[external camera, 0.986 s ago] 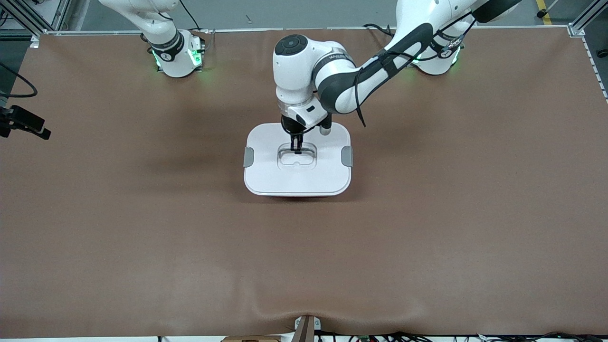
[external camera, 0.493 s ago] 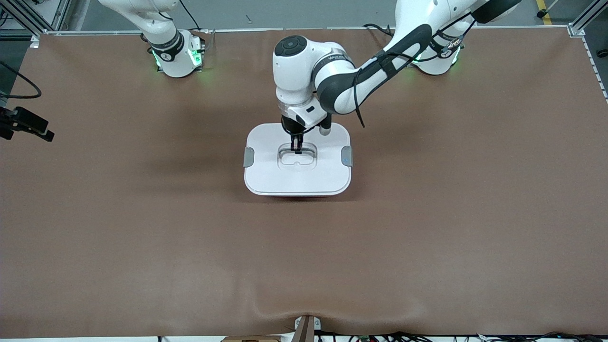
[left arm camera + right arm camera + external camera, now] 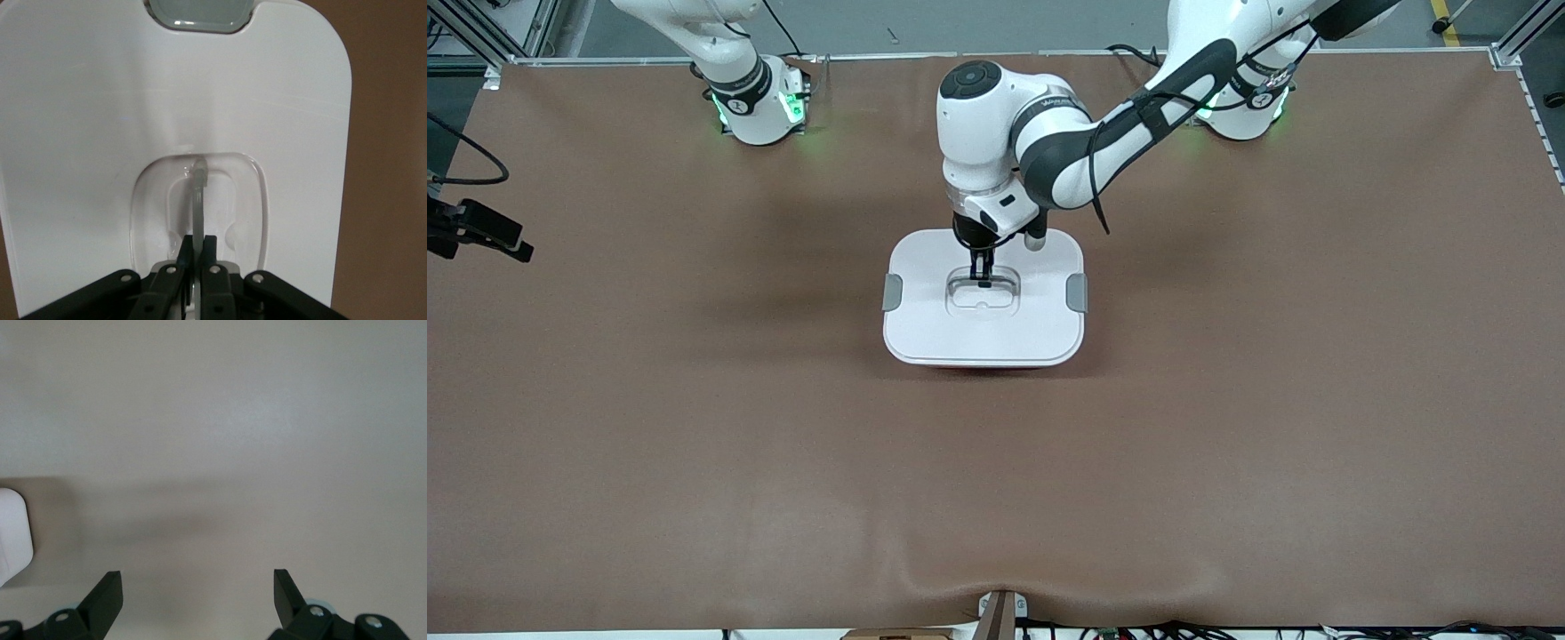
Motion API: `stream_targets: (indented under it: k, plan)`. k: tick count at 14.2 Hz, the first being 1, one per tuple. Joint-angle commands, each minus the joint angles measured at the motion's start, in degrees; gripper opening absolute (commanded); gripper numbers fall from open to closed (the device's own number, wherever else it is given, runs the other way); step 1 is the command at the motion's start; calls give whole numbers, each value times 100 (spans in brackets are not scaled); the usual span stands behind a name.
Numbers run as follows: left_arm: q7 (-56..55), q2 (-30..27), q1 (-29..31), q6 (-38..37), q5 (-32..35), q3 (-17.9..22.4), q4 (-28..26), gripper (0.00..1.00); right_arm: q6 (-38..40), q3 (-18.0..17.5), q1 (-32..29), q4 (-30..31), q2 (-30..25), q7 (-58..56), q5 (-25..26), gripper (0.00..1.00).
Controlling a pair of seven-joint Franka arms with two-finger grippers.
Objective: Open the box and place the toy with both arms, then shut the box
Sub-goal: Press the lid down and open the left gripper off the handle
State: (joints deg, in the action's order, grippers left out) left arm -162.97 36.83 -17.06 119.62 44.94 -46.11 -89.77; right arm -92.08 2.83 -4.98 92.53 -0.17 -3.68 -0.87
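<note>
The box (image 3: pixel 984 360) stands at the table's middle with its white lid (image 3: pixel 925 324) on it. Only a thin pink strip of the tub shows under the lid's near edge. My left gripper (image 3: pixel 983 283) is over the lid's centre, shut on the clear centre handle (image 3: pixel 199 190), as the left wrist view (image 3: pixel 198 248) shows. My right gripper (image 3: pixel 197 587) is open and empty over bare table. In the front view it shows at the table's edge at the right arm's end (image 3: pixel 516 251). The toy is not in view.
Grey clips (image 3: pixel 892 293) (image 3: pixel 1077 292) sit on the lid's two short sides; one shows in the left wrist view (image 3: pixel 200 13). A white corner (image 3: pixel 13 533) shows at the edge of the right wrist view. The brown table (image 3: pixel 1227 444) lies bare around the box.
My left arm has hardly moved, still shut on the handle, and a pink strip still shows under the lid's near edge. My right gripper has shifted slightly at the table's edge.
</note>
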Motion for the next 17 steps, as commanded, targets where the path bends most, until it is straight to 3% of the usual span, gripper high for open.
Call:
stream_targets:
  k: [1,17]
  plan:
    - [-2037,-238,-35,27,498,-73,-305,0,58,7,23,-42,-9,95,-36,100]
    - [-2168,-238,0,27,498,-65,-595,0,-3,25,217,-174,8,51,-18,100]
